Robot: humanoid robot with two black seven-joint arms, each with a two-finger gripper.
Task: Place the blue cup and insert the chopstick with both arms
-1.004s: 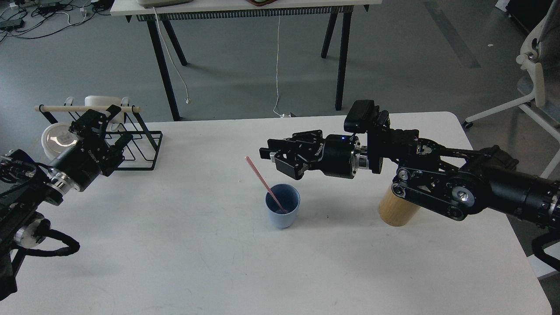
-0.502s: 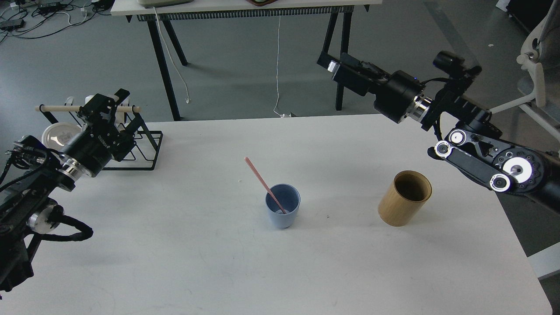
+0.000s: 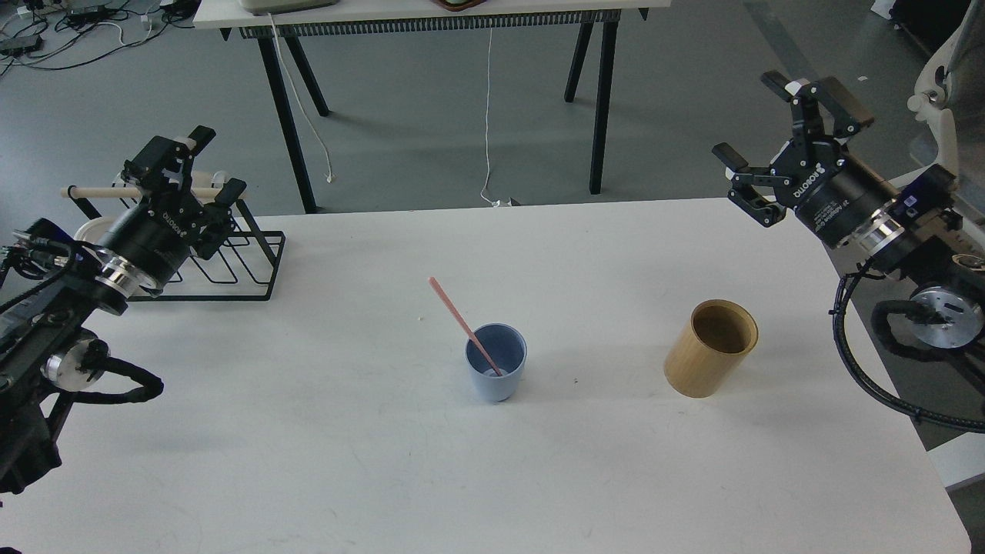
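The blue cup (image 3: 496, 362) stands upright near the middle of the white table (image 3: 323, 431). The pink chopstick (image 3: 455, 309) leans in it, its top end tilted up and to the left. My left gripper (image 3: 194, 160) is open and empty at the far left, raised in front of the black wire rack (image 3: 242, 265). My right gripper (image 3: 773, 123) is open and empty, raised above the table's far right corner, well away from the cup.
A tan wooden cylinder holder (image 3: 712, 348) stands upright right of the cup. The rack holds a wooden rod (image 3: 92, 191), with white dishes (image 3: 88, 229) behind my left arm. A black-legged table (image 3: 431, 15) stands beyond; a white chair (image 3: 943, 100) is at far right.
My right gripper has pulled away from above the cup, swinging up and right to the table's far right corner. My left gripper has lifted slightly by the rack. The chopstick stays in the cup.
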